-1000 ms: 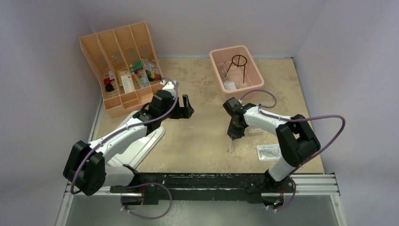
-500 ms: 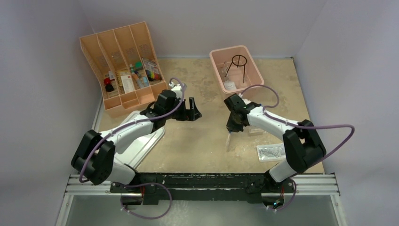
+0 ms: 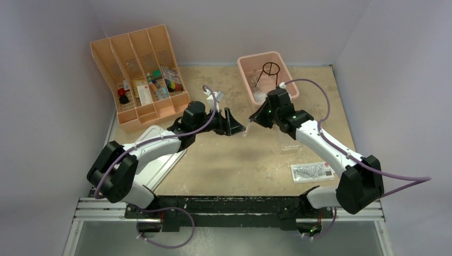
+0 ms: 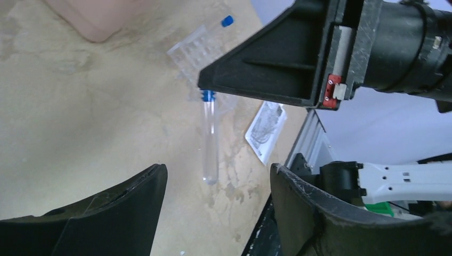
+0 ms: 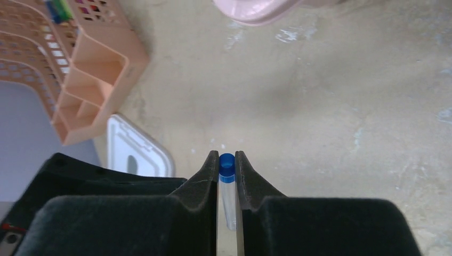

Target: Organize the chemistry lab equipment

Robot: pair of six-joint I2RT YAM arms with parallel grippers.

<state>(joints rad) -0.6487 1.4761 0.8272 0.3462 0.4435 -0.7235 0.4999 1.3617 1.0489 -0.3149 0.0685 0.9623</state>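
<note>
1. One blue-capped tube (image 5: 227, 192) is held over the middle of the surface (image 3: 224, 160), pinched at its cap by the right tool (image 5: 227, 158).
2. One tripod (image 3: 272, 69) stands in the pink tub (image 3: 242, 69), far right. One rack (image 3: 290, 145) and one packet (image 3: 312, 172) lie near right.
3. Both arms reach toward the centre. The left tool (image 3: 232, 124) is spread and holds nothing, just left of the tube.
</note>
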